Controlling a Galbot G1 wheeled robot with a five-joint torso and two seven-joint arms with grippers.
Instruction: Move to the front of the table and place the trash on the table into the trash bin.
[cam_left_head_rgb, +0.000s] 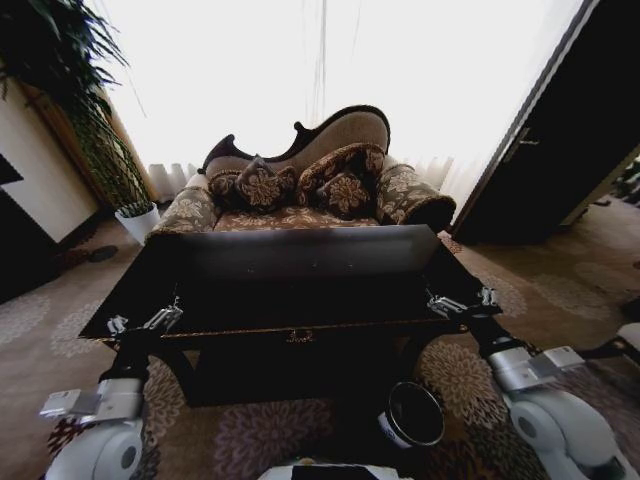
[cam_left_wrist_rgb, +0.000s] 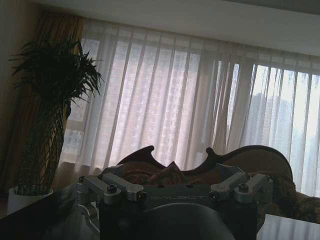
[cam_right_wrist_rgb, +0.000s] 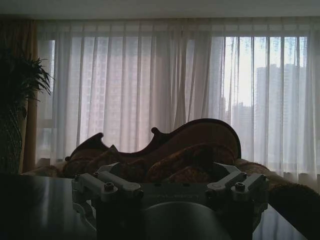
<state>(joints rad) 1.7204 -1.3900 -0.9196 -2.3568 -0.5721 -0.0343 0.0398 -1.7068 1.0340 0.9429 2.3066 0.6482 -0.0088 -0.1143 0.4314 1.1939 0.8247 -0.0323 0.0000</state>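
Head view: trash bin (cam_left_head_rgb: 413, 414) below right jaws

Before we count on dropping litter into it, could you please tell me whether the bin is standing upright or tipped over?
Upright. In the head view the bin stands on the carpet in front of the table, its round shiny rim facing up.
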